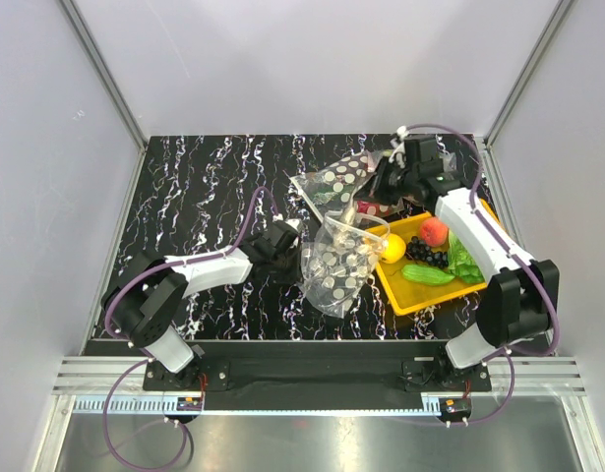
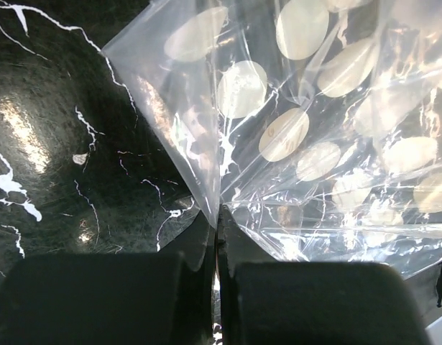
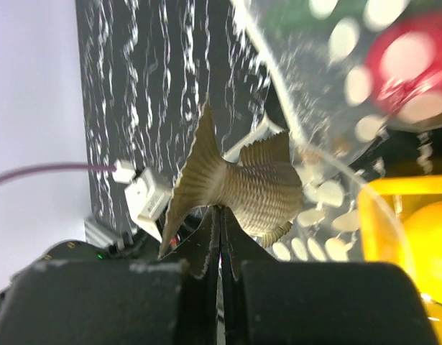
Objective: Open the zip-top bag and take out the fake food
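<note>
Clear-plastic note first: pinches zip-top bag [image 2: 314,144] at its edge between left fingers [image 2: 206,237], clamps silver-grey fish [image 3: 256,190] near the tail between right fingers [image 3: 206,241], just beyond yellow tray [image 1: 405,298].

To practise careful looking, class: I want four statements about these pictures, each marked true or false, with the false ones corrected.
1. The left hand is shut on an edge of the zip-top bag. True.
2. The right hand is open and empty. False: it is shut on the fish.
3. The lemon lies in the yellow tray. True.
4. The cucumber is inside the zip-top bag. False: it lies in the yellow tray.
</note>
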Controlling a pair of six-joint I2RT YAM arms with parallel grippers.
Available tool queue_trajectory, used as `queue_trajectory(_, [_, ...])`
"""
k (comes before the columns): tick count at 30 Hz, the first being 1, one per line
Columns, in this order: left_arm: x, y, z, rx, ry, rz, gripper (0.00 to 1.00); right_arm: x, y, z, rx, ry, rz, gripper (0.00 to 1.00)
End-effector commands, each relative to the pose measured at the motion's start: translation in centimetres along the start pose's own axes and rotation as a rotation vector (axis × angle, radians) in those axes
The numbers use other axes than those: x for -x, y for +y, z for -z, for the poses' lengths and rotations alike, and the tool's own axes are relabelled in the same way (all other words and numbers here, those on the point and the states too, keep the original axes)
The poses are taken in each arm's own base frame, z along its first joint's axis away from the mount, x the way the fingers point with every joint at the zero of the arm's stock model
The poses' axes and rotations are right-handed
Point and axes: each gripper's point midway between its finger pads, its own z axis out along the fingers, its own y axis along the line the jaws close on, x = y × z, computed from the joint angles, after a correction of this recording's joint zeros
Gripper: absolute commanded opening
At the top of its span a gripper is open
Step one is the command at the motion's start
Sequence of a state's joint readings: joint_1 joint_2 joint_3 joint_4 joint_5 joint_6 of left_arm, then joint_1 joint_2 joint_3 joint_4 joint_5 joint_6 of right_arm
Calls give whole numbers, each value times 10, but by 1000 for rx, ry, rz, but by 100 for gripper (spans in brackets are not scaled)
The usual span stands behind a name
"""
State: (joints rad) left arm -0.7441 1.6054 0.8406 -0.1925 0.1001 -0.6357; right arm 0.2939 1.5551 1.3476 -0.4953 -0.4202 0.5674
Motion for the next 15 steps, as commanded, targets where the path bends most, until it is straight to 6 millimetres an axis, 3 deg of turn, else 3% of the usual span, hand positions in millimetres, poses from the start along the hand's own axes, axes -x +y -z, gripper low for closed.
queue_trajectory(1, [8,-1,1,10,-30,-14,0,42,21,37,33,-136,53,0])
queue_trajectory(8, [3,8,-3,43,-17,-6,0,59,28,74,45,-209,44,0])
queue_trajectory(12, [3,20,-4,62,-17,23,0,72,25,111,19,-286,38,0])
queue_trajectory(15, [1,31,-2,82,-26,44,0,84,35,156,15,-393,72,0])
